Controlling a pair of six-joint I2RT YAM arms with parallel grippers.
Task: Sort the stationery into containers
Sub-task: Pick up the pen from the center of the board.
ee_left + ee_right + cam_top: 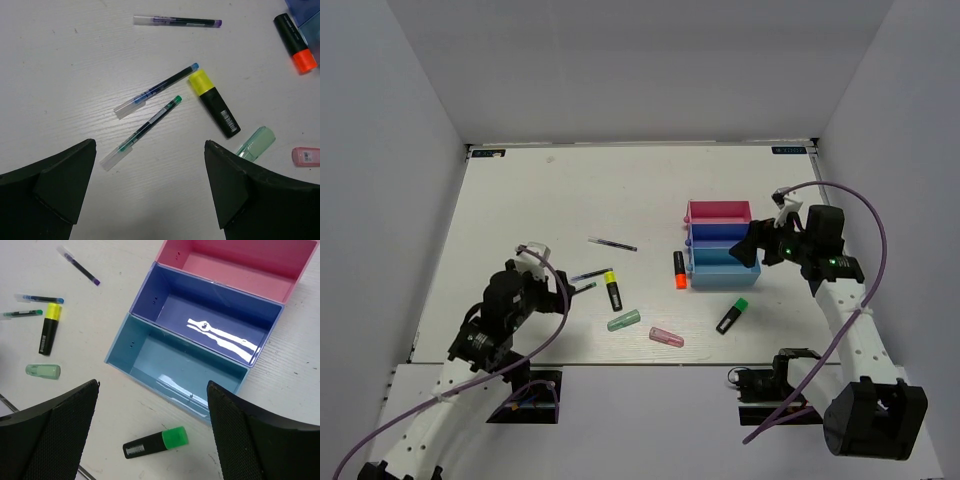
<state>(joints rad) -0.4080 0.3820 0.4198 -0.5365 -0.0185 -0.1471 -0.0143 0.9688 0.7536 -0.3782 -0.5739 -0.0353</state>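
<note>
Three joined bins, pink (718, 212), dark blue (715, 234) and light blue (725, 268), stand right of centre, all empty in the right wrist view (165, 357). My right gripper (752, 250) is open and empty (152, 384) over the light blue bin's near wall, above a green-ended highlighter (156, 443). My left gripper (558, 285) is open and empty (150, 145), just short of a green-tipped pen (142, 131), a blue-tipped pen (157, 90) and a yellow-ended highlighter (215, 104).
An orange-ended highlighter (679, 269) lies against the bins' left side. A purple-tipped pen (612, 243) lies farther back. A green capsule (623, 321) and a pink capsule (666, 337) lie near the front edge. White walls enclose the table.
</note>
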